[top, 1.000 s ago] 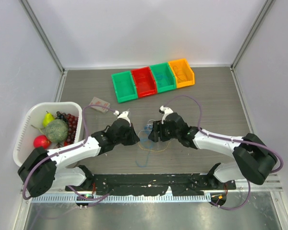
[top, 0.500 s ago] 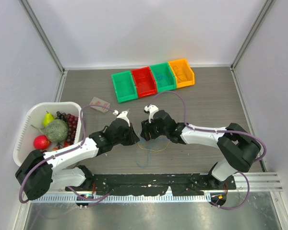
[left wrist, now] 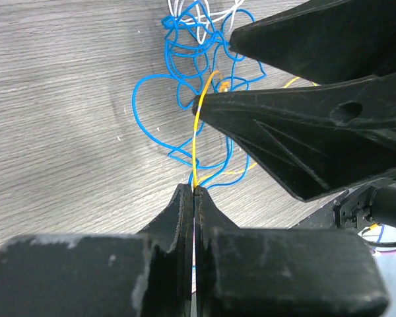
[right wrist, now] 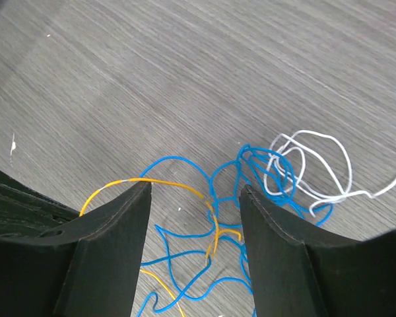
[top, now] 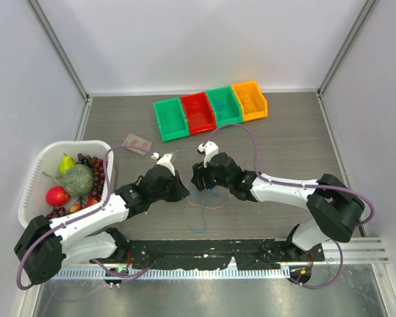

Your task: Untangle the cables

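The cables [top: 208, 198] lie in a loose tangle on the table between my two grippers. My left gripper [left wrist: 195, 190] is shut on the orange-yellow cable [left wrist: 194, 158], which runs up from its fingertips into the blue cable's [left wrist: 134, 109] loops. In the top view the left gripper [top: 184, 193] is at the tangle's left edge. My right gripper [right wrist: 195, 191] is open and low over the tangle, straddling the orange-yellow cable [right wrist: 172, 183] and the blue loops [right wrist: 172, 157]. Its left fingertip touches the orange strand. The white cable [right wrist: 310, 133] coils just beyond. The right gripper [top: 199, 181] is very close to the left one.
Behind the arms stand bins in a row: green [top: 170, 119], red [top: 198, 112], green [top: 223, 107] and orange [top: 249, 100]. A white basket [top: 36, 178] of fruit sits at the left. A small packet [top: 137, 142] lies near it. Metal frame posts border the table.
The right arm has swung left, bringing its open gripper over the tangle and close to the left gripper. The left gripper has stayed shut on the orange-yellow cable and shifted slightly.
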Controlling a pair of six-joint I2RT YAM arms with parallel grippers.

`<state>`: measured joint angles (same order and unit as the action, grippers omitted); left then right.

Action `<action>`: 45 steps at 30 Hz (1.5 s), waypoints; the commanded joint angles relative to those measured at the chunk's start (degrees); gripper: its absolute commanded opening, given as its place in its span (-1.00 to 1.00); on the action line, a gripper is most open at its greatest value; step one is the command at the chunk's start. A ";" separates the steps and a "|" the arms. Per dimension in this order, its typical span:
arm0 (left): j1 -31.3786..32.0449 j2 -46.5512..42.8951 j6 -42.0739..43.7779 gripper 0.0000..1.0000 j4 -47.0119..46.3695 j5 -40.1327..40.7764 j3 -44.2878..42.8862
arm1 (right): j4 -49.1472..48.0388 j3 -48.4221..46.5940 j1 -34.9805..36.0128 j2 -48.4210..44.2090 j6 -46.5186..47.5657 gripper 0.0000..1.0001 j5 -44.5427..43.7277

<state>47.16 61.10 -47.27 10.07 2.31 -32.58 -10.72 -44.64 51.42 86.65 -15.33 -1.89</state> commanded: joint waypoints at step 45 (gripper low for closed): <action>0.04 -21.97 2.27 0.25 1.79 1.11 5.95 | -37.96 7.91 -14.65 -1.66 -62.10 -0.99 38.04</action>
<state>47.16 46.92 -45.54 11.22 1.28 -27.49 -35.48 -36.99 43.53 87.55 -80.66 17.58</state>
